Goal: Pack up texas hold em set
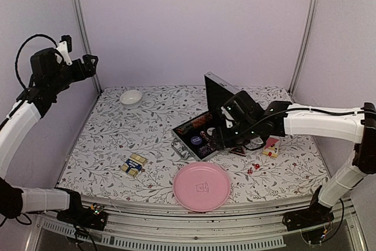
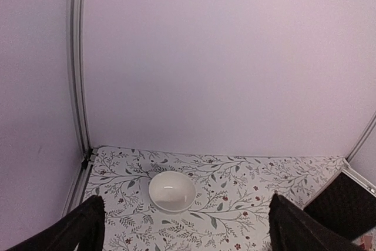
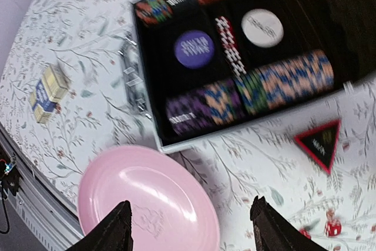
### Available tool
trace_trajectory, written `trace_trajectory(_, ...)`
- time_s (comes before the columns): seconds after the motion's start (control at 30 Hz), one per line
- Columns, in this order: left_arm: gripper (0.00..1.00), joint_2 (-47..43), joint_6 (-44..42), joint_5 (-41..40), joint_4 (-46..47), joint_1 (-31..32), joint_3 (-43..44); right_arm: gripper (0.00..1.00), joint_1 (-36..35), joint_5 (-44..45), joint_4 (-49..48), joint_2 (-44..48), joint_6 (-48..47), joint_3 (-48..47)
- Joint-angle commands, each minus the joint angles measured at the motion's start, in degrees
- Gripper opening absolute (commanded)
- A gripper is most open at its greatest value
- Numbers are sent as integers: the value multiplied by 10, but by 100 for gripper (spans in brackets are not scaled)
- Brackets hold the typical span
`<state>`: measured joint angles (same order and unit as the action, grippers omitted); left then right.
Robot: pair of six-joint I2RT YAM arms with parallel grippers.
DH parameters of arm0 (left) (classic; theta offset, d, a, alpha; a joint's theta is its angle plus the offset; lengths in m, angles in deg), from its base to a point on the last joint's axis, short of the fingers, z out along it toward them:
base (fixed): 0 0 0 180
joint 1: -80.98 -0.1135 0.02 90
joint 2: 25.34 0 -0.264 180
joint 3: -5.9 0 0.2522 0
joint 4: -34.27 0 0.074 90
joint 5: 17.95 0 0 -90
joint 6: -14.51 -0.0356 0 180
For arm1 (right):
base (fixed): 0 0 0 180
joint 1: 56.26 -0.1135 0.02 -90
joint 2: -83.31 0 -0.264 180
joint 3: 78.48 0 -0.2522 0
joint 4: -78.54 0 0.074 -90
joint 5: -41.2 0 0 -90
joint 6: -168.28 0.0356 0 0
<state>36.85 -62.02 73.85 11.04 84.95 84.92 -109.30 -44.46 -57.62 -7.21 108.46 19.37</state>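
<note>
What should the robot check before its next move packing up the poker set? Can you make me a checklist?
1. Metal case has its lid up: ok.
2. Right tool empty, jaws apart: ok.
3. Left tool empty, jaws apart, raised out of the way: ok.
4. Card deck inside the case: not ok, it lies on the table left of the case.
5. Red dice inside the case: not ok, they lie on the table.
6. Free slot for the deck: cannot tell.
</note>
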Motion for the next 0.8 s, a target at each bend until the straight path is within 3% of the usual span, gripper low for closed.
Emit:
trace_trajectory(0.0, 97, -34, 3, -57, 42, -37, -62, 69, 41, -8, 74, 58, 126, 114)
trace_trajectory(0.23, 97, -56, -17, -18, 53, -53, -84, 66, 86, -45, 75, 118, 225, 217)
trace_trajectory(0.6, 97, -47, -13, -8, 52, -53, -86, 44, 92, -35, 63, 43, 223, 200)
trace_trajectory(0.77, 97, -47, -12, -7, 51, -53, -86, 41, 92, -18, 64, 29, 212, 189)
